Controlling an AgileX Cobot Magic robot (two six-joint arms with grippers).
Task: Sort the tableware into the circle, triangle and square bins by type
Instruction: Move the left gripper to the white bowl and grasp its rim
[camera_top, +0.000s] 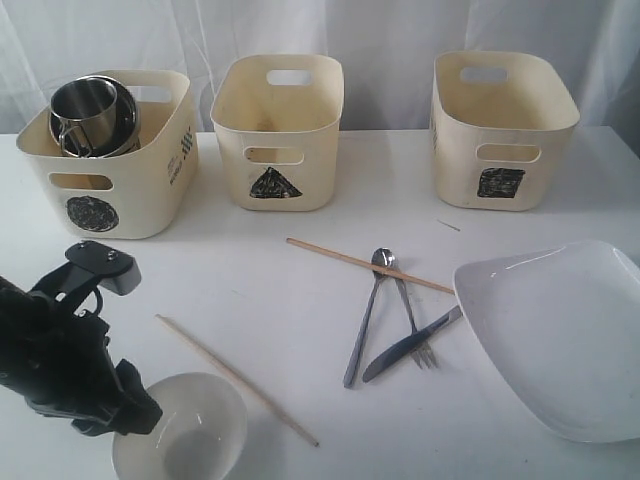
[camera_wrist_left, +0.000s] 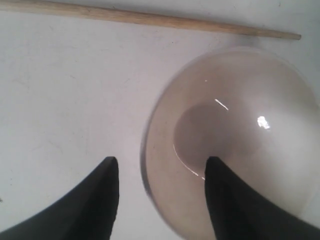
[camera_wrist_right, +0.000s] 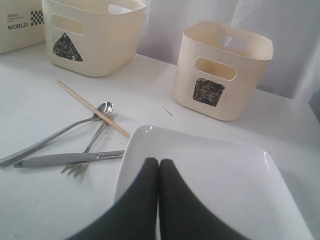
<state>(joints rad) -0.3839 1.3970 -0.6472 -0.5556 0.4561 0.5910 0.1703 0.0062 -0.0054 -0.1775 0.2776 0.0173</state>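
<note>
White bowl (camera_top: 185, 430) sits at worktop's near-left edge, directly under L gripper (camera_wrist_left: 161, 160). Jaws wide, nothing held, straddling bowl's rim: one finger inside, one outside; contact unclear. R gripper (camera_wrist_right: 159, 161) closed tight, empty, over squarish plate (camera_wrist_right: 225, 175), well apart.

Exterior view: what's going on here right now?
The left gripper hangs open at the white bowl, jaws astride its rim, not yet closed. The right gripper is shut, facing the plate. A steel mug sits in the circle bin. The spoon, fork, knife and two chopsticks lie on the table.
</note>
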